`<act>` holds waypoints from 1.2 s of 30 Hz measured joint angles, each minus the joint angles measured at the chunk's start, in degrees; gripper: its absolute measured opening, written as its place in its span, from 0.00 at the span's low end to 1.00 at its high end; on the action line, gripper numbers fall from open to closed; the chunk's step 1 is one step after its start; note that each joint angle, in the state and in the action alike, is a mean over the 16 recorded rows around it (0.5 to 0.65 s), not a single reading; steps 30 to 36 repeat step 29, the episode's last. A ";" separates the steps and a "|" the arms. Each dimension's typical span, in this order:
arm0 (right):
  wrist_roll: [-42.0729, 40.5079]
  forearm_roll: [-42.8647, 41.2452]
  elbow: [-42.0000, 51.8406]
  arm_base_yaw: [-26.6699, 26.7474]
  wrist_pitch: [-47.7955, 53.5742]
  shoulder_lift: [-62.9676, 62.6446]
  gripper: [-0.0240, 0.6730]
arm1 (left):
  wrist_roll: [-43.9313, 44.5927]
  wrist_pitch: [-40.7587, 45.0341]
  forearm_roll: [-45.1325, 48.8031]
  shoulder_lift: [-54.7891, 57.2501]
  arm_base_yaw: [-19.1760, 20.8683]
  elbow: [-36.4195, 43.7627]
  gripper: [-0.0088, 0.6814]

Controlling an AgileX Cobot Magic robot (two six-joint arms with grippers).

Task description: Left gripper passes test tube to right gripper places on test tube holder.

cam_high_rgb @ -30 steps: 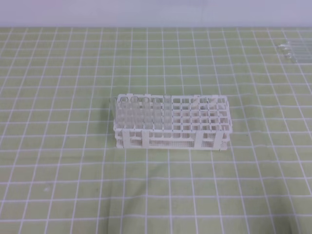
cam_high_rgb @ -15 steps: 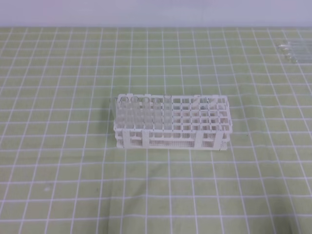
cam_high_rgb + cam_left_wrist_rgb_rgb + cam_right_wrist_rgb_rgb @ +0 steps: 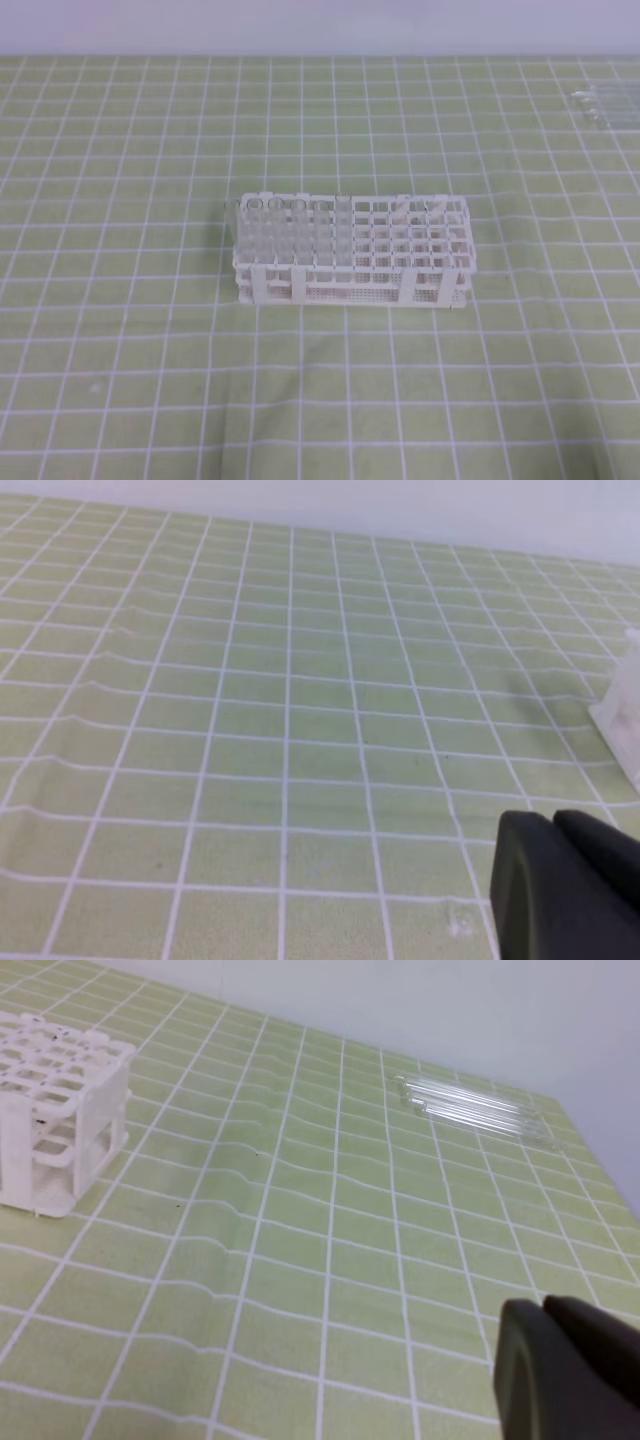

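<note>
1. White plastic lattice test tube holder [image 3: 350, 250] sits mid-bench on the green cloth with a white grid [image 3: 130, 330], long side facing the near edge.
2. Holder's left columns carry several clear tubes standing upright [image 3: 275, 225]; the right-hand holes look unfilled from the high view, though a thin slanted glint near the far right rows can't be resolved.
3. Loose slender clear glass test tubes [image 3: 600, 103] lie in a flat bundle at the far right corner of the bench, well apart from the holder. In the right wrist view the same bundle [image 3: 475, 1108] lies side by side on the cloth, far of the gripper.
4. Neither arm appears in the high view.
5. Left gripper [image 3: 565, 880]: black fingers show at the lower right of its wrist view, pressed together, clenched on nothing. It hangs over bare cloth; a corner of the holder [image 3: 625, 715] sits at the right edge of that view, apart from the fingers.
6. Right gripper [image 3: 560, 1365]: black fingers at the lower right of its wrist view, likewise clenched with nothing between them. Holder [image 3: 55, 1105] is at the far left of that view, tube bundle far ahead; the gripper touches neither.
7. No test tube is in either gripper; none is in transit.
</note>
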 joint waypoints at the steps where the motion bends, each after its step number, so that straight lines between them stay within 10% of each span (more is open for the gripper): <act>1: 0.00 0.00 0.00 0.00 0.00 0.00 0.01 | -0.25 -0.12 0.61 0.00 0.00 0.00 0.01; 36: 0.00 0.00 0.00 0.00 0.00 0.02 0.01 | -0.32 -0.12 10.09 0.26 -0.01 -0.07 0.01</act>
